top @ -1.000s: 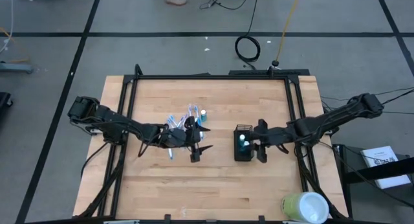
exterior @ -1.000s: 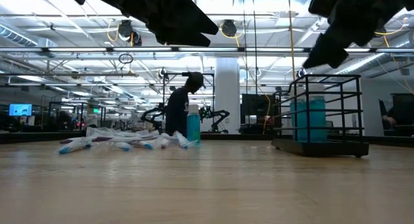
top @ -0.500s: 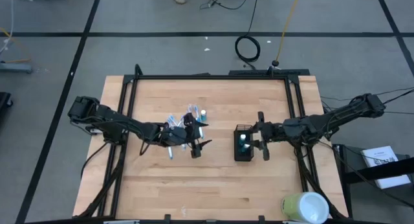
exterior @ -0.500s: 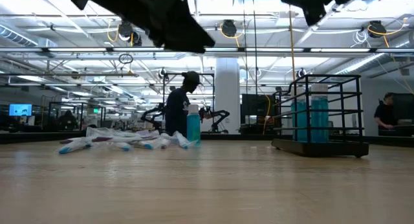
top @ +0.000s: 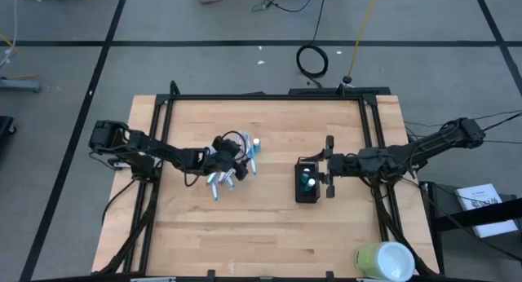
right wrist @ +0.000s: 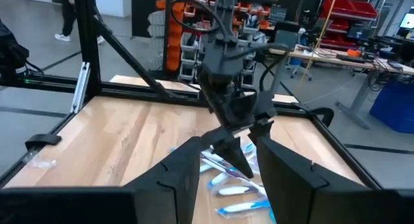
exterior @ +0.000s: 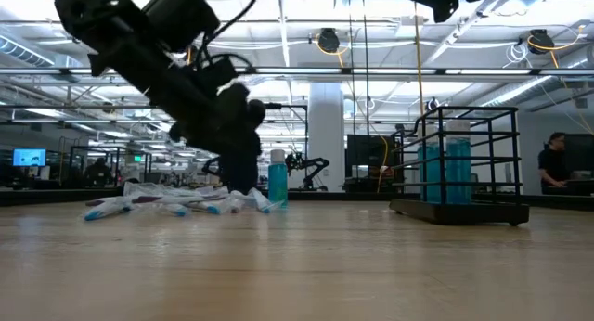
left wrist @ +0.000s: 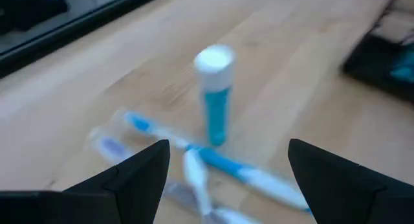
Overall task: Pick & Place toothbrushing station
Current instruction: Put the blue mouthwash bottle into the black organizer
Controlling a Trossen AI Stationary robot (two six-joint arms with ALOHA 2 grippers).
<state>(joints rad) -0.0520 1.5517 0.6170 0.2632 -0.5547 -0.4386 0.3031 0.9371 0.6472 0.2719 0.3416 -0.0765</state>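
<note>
The left gripper [top: 231, 173], jaws spread wide, hangs over the toothbrushes [top: 218, 181] beside an upright white-capped tube [top: 255, 145]. The right gripper [top: 328, 165], jaws partly apart and empty, sits just right of the wire-mesh holder [top: 307, 182].

Two dark arms worked at one wooden table [top: 269, 225], the left gripper [top: 231, 174] and the right gripper [top: 327, 166] making two grippers in all. One black wire holder [top: 306, 182] stood right of centre, and through its bars the low view showed two blue tubes [exterior: 442, 173] upright inside it. One more blue tube with a white cap [left wrist: 215, 94] stood alone at the left. Beside it lay a loose heap of blue-and-white toothbrushes [exterior: 167, 205]; at least three were separable, but the exact count could not be told. One yellow-green and white cylinder [top: 383, 261] sat at the near right edge.
</note>
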